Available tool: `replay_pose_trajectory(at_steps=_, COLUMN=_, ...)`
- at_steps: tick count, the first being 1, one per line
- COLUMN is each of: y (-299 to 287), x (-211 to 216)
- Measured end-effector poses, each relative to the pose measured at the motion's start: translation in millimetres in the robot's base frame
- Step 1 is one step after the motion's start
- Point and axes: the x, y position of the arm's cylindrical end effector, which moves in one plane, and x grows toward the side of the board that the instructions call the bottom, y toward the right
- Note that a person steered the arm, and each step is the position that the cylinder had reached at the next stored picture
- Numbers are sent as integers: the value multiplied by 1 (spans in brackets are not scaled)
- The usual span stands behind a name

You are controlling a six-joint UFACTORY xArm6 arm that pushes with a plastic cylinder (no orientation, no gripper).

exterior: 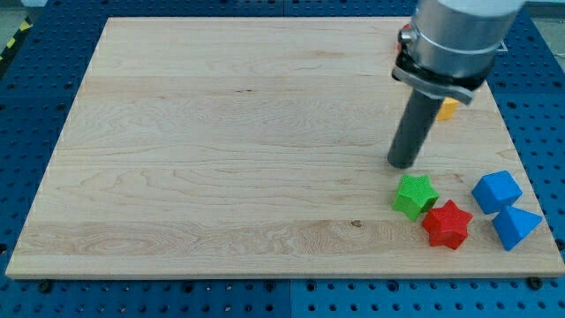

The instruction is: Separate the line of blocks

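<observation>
The line of blocks is found at the near right corner of the bench (221, 132): a green star (415, 194), a red star (447, 223), a blue cube-like block (496, 190) and a blue wedge-shaped block (515, 226). The green and red stars are touching; the two blue blocks are set close together, just right of the red star. A yellow-orange block (448, 109) is partly hidden behind the arm, further back.

My tip (403, 164) is placed just beyond the green star on its far side, apparently not touching it. No jaws are fitted, so no spread or pinch can be reported.

Several risks are judged likely. The blue blocks lie near the bench's right and near edges, so a push toward the right could send one off. A push through the green star could carry the red star along, leaving the pair joined. A star's points could also deflect the tip sideways.
</observation>
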Motion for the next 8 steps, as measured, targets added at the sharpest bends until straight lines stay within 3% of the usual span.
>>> replay_pose_trajectory(at_steps=6, y=-16, x=-226)
replay_pose_trajectory(at_steps=8, y=30, x=-258)
